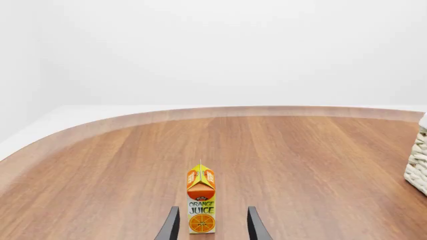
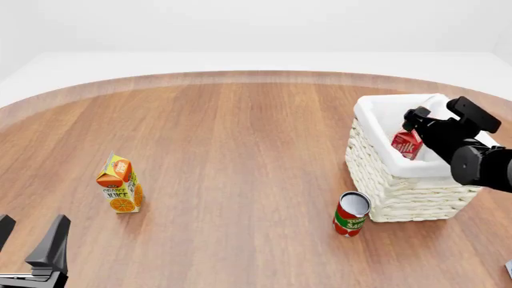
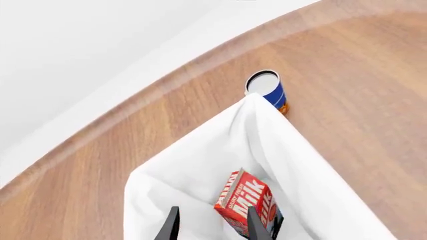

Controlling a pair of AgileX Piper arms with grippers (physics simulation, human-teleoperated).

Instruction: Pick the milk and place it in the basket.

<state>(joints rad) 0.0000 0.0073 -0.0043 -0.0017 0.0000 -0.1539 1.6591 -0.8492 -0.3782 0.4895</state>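
Over basket: milk base hidden; right jaws release unclear, left parted.

Left gripper low, jaws parted, empty; right gripper raised, jaws parted.

Table: smooth wood-grain, satin sheen. Basket: rough whitish woven wicker w/ matt white cloth liner. Milk, juice carton: printed paperboard. Can: glossy label, metal top.
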